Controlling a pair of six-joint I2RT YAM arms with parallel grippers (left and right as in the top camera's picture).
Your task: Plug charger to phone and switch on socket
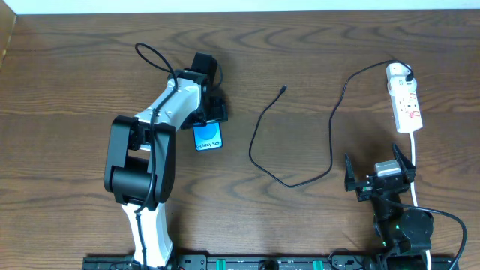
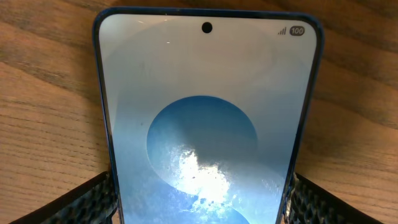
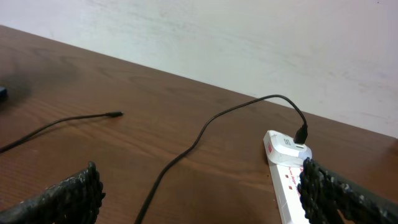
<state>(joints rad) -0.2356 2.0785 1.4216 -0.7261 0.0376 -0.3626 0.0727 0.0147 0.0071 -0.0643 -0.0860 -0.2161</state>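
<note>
We see the left gripper (image 2: pixel 200 186) closed on the phone (image 1: pixel 209 139). Its two fingers (image 2: pixel 84 200) lie against both long edges, with no gap that we can see. The phone rests flat on the wooden table (image 1: pixel 75 67), left of the middle, with its blue screen up, and its far half is hidden under the gripper in the overhead view. The right gripper (image 1: pixel 379 169) is wide open and holds nothing; it hangs over the table near the right front, just beside the white cord of the socket (image 1: pixel 406 105). The charger (image 1: pixel 259 154) lies in a loose loop between the two arms. Its small free plug (image 1: pixel 283 89) rests on the wood, well apart from the phone, and its other end sits in the far end of the socket.
</note>
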